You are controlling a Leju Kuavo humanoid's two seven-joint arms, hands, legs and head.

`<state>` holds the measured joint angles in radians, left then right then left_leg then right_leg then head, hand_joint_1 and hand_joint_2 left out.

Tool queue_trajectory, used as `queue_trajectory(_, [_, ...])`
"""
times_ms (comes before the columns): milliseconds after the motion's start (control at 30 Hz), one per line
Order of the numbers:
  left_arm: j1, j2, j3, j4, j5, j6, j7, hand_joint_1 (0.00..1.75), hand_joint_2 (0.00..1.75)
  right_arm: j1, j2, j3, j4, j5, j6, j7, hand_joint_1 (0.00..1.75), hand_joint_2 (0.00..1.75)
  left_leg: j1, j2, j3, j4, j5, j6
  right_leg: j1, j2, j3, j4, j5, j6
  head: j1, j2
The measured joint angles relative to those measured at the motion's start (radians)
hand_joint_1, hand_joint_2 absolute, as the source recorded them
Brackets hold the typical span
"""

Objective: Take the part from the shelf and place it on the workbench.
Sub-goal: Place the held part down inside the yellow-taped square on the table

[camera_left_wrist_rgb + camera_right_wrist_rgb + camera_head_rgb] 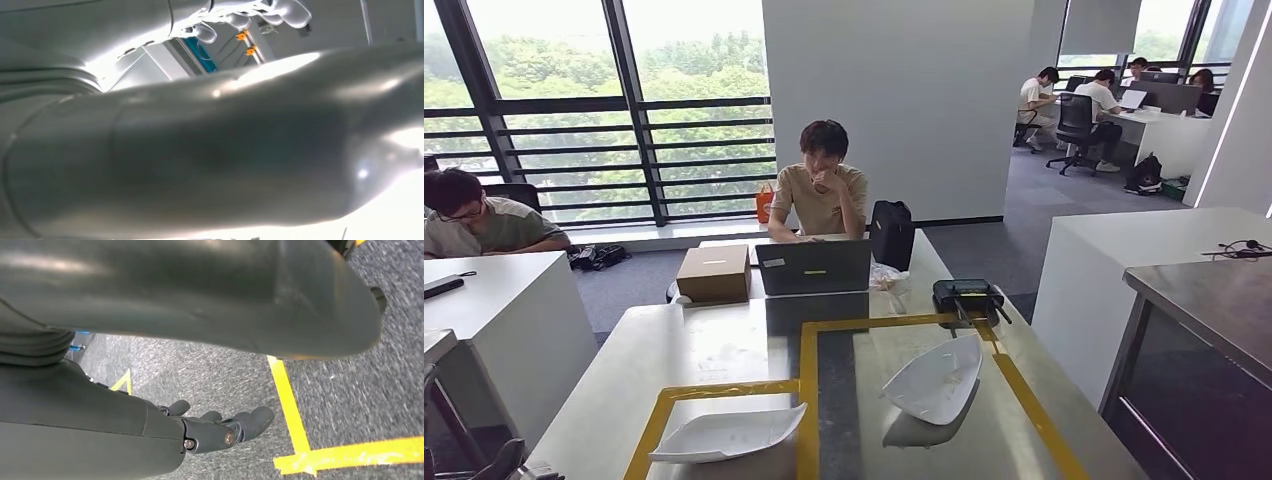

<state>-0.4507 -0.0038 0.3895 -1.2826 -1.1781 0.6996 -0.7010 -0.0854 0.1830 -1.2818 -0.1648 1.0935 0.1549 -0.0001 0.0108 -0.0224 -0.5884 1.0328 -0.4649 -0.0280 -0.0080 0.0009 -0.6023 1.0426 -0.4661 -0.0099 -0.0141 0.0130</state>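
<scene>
two white parts on your desk [724, 345]: one part [729, 433] at 7 o'clock in the yellow tape frame [808, 395], other part [934, 380] at 5. right robot hand [220, 427] hangs over carpet [350, 390], fingers apart, holding nothing. left robot hand [250, 12]: can't tell.

Two parts on the desk [724, 345] near edge: one part [729, 433] front-left, the other part [936, 380] to its right and a bit further back, well apart. Behind them at the far end, left to right: box [714, 272], laptop [814, 266], bag [891, 233], with a small device [967, 294] right of the laptop. Person [822, 185] sits behind the laptop; another desk [1214, 290] stands off to the right.
</scene>
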Motion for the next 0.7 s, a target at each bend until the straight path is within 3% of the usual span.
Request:
queue_trajectory(67, [-0.001,0.000,-0.001,0.000,0.000,0.000,0.000,0.00,0.00,-0.001,0.000,-0.001,0.000,-0.002,-0.001,0.000,0.00,0.00,0.002,0.006,-0.016,0.037,-0.035,-0.009,-0.002,-0.003,-0.002,-0.008,0.009,-0.016,-0.002,0.000])
queue_trajectory(167, [0.000,0.001,-0.002,0.001,0.000,0.000,0.001,0.00,0.00,0.000,0.000,-0.002,0.000,-0.004,-0.001,0.003,0.00,0.00,0.004,0.013,-0.078,0.208,-0.139,-0.018,-0.001,-0.005,-0.016,-0.009,0.021,-0.027,-0.003,0.000])
queue_trajectory(200, [0.002,0.001,-0.002,0.002,0.000,0.000,0.001,0.00,0.00,0.000,0.001,-0.002,0.000,-0.004,-0.001,0.004,0.00,0.00,0.003,0.014,-0.090,0.250,-0.157,-0.019,0.001,-0.006,-0.022,-0.009,0.026,-0.028,-0.003,0.000])
queue_trajectory(233, [0.003,0.001,-0.002,0.002,0.000,0.000,0.001,0.00,0.00,0.000,0.001,-0.002,0.000,-0.004,-0.001,0.005,0.00,0.00,0.003,0.014,-0.084,0.258,-0.157,-0.017,0.003,-0.006,-0.029,-0.008,0.031,-0.028,-0.003,0.000])
queue_trajectory(267, [0.003,0.001,-0.002,0.002,0.000,0.000,0.001,0.00,0.00,0.000,0.001,-0.003,0.000,-0.004,-0.001,0.006,0.00,0.00,0.002,0.015,-0.060,0.227,-0.140,-0.014,0.005,-0.007,-0.036,-0.008,0.037,-0.027,-0.003,0.000])
queue_trajectory(367, [0.000,0.001,-0.002,-0.003,0.001,0.000,0.000,0.00,0.00,-0.001,0.002,-0.003,0.000,-0.004,-0.001,0.009,0.00,0.00,-0.006,0.023,0.062,0.031,-0.083,0.005,0.008,-0.007,-0.049,-0.007,0.055,-0.020,-0.003,0.000])
queue_trajectory(400, [-0.002,0.001,-0.003,-0.005,0.001,0.000,0.000,0.00,0.00,-0.001,0.003,-0.003,0.000,-0.004,-0.001,0.010,0.00,0.00,-0.010,0.025,0.082,-0.006,-0.076,0.011,0.008,-0.008,-0.050,-0.008,0.061,-0.014,-0.003,0.000])
queue_trajectory(500, [-0.003,0.000,-0.005,-0.008,0.003,0.000,0.000,0.00,0.00,0.000,0.004,-0.005,0.000,-0.004,-0.002,0.010,0.00,0.00,-0.014,0.025,0.080,-0.020,-0.057,0.026,0.006,-0.010,-0.051,-0.014,0.077,0.005,-0.002,0.000])
queue_trajectory(567, [-0.003,-0.001,-0.007,-0.009,0.004,0.000,0.000,0.00,0.00,-0.001,0.004,-0.008,0.000,-0.004,-0.002,0.011,0.00,0.00,-0.008,0.026,0.068,-0.026,-0.036,0.040,0.005,-0.006,-0.067,0.013,0.043,0.016,-0.002,0.000])
queue_trajectory(667, [-0.002,-0.002,-0.012,-0.010,0.005,0.000,0.000,0.00,0.00,-0.001,0.004,-0.012,0.000,-0.004,-0.002,0.011,0.00,0.00,-0.005,0.026,0.033,-0.026,-0.003,0.051,0.001,-0.002,-0.122,0.181,-0.094,0.029,-0.001,0.000])
queue_trajectory(700, [-0.001,-0.003,-0.012,-0.010,0.005,0.000,0.000,0.00,0.00,-0.001,0.004,-0.013,0.000,-0.004,-0.002,0.011,0.00,0.00,-0.005,0.026,0.019,-0.024,0.007,0.049,-0.001,-0.002,-0.132,0.236,-0.120,0.033,0.000,0.000])
